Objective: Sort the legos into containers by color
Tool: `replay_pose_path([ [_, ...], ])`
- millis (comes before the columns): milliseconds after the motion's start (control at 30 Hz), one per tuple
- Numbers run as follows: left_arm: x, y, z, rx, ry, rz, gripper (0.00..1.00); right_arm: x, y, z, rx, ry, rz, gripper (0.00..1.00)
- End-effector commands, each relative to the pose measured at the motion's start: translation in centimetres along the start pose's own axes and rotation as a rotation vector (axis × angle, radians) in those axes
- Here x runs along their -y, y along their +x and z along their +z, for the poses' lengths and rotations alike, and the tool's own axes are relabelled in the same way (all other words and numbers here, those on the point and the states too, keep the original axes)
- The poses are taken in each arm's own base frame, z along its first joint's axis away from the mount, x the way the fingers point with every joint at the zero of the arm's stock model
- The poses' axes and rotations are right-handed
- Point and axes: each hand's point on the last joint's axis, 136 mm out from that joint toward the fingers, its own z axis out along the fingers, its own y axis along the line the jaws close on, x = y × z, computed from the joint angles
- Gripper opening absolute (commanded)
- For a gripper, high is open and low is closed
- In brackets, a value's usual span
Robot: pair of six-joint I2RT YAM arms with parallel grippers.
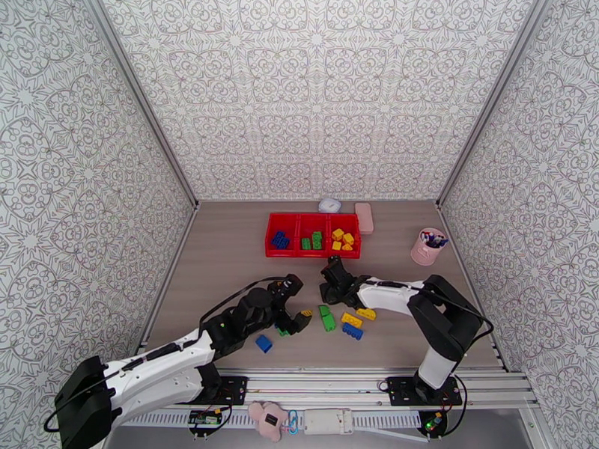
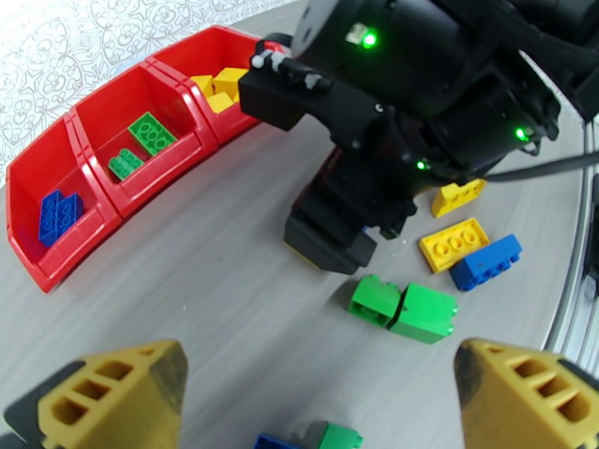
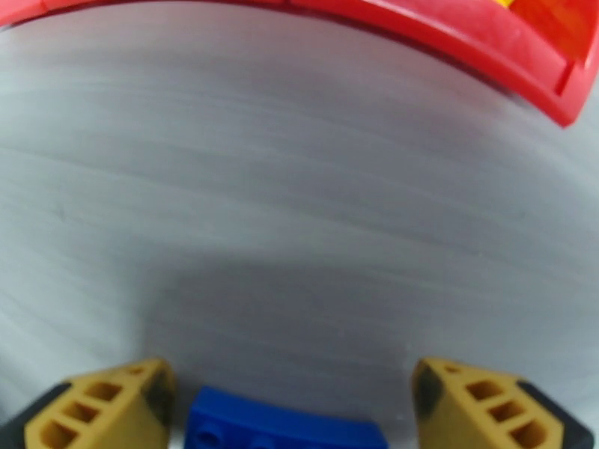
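My right gripper (image 3: 292, 379) has its jaws apart. A blue lego (image 3: 284, 426) sits low between them, closer to the left finger. My left gripper (image 2: 320, 368) is spread wide and holds nothing. Just beyond it lie two green legos (image 2: 404, 308), with a yellow lego (image 2: 453, 245) to their right. At the far side, the red tray (image 1: 269, 237) holds blue in its left bin, green in the middle and yellow on the right.
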Motion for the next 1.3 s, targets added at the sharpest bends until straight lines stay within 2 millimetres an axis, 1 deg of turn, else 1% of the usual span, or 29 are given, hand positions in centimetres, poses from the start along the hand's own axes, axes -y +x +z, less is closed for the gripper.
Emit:
replay_pose_path([
  [0,0.3,-0.8,-0.3,0.039,0.009,0.017,0.99,-0.6,0.5,-0.1,-0.012,-0.021,0.031,0.79],
  [133,0.1,-0.6,-0.6,0.057,-0.002,0.015,0.99,0.0,1.5,-0.3,-0.019,-0.016,0.048,0.68],
  [233,-0.1,-0.9,-0.8,0.067,-0.008,0.006,0.99,0.3,1.9,-0.6,-0.024,-0.02,0.06,0.62],
  [367,0.0,-0.9,-0.7,0.072,-0.006,0.003,0.99,0.3,1.5,-1.1,-0.004,-0.03,0.069,0.55],
  [533,0.0,-0.9,-0.7,0.075,-0.005,-0.012,0.99,-0.3,-0.1,-2.2,0.04,-0.06,0.071,0.54],
  [600,-0.1,-1.0,-0.8,0.074,-0.007,-0.016,0.99,-0.7,-1.1,-2.9,0.074,-0.082,0.067,0.54],
  [733,-0.3,-0.4,-0.9,0.067,-0.021,-0.03,0.99,-2.0,-3.9,-3.8,0.15,-0.13,0.035,0.54],
  [933,-1.2,-0.3,-1.4,0.066,-0.07,-0.072,0.98,-5.8,-9.1,-4.8,0.258,-0.252,-0.006,0.54],
  [1067,-1.6,0.1,-1.7,0.052,-0.092,-0.082,0.99,-8.6,-13.2,-5.1,0.329,-0.305,-0.053,0.54],
  [1267,-2.1,0.6,-2.3,0.052,-0.118,-0.106,0.99,-11.7,-18.2,-4.0,0.41,-0.348,-0.088,0.54],
])
